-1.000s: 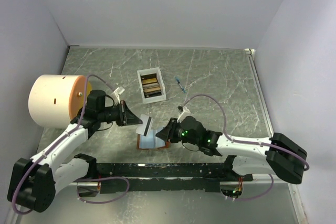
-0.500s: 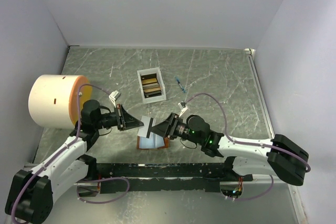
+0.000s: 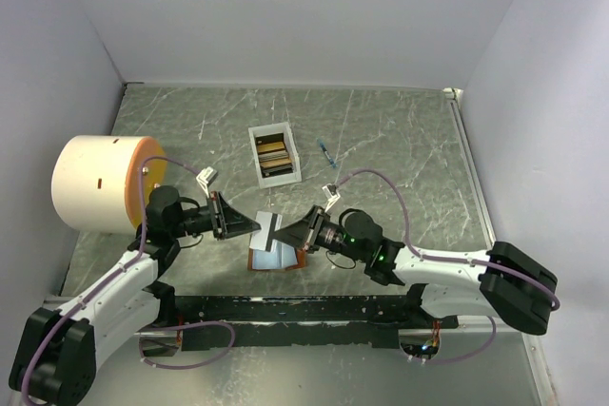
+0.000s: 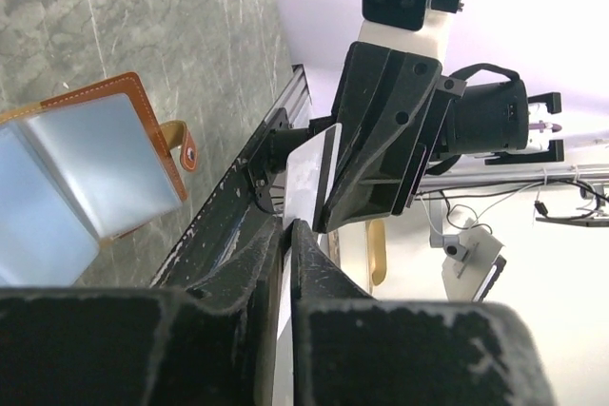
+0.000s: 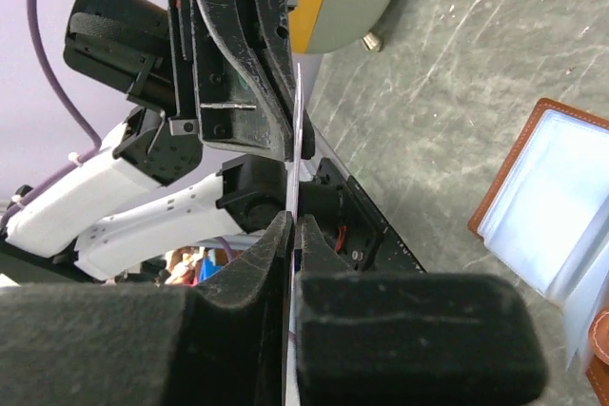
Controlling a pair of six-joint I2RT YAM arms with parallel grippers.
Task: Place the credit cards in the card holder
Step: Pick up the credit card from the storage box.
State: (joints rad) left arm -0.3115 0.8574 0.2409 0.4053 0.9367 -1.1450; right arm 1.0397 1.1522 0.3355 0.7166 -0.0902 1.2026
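Note:
A pale credit card [image 3: 272, 227] hangs roughly flat between my two grippers, above the open brown card holder [image 3: 276, 258]. My left gripper [image 3: 251, 224] is shut on the card's left end and my right gripper [image 3: 291, 232] is shut on its right end. In the left wrist view the card [image 4: 310, 173] runs from my left gripper [image 4: 288, 225] into the right gripper [image 4: 381, 130]; the card holder [image 4: 90, 168] lies open with its pale blue pockets up. In the right wrist view the card [image 5: 296, 130] shows edge-on above my right gripper [image 5: 292, 221]. More cards [image 3: 273, 153] lie in a white box.
The white box [image 3: 255, 154] stands behind the card holder. A cream and orange cylinder [image 3: 95, 183] lies at the left. A small blue item [image 3: 328, 151] lies right of the box. A black rail [image 3: 285, 307] runs along the near edge.
My left gripper turned a little with the card. My right gripper lifted from the card holder and closed on the card's other end. Little moved in the last half second.

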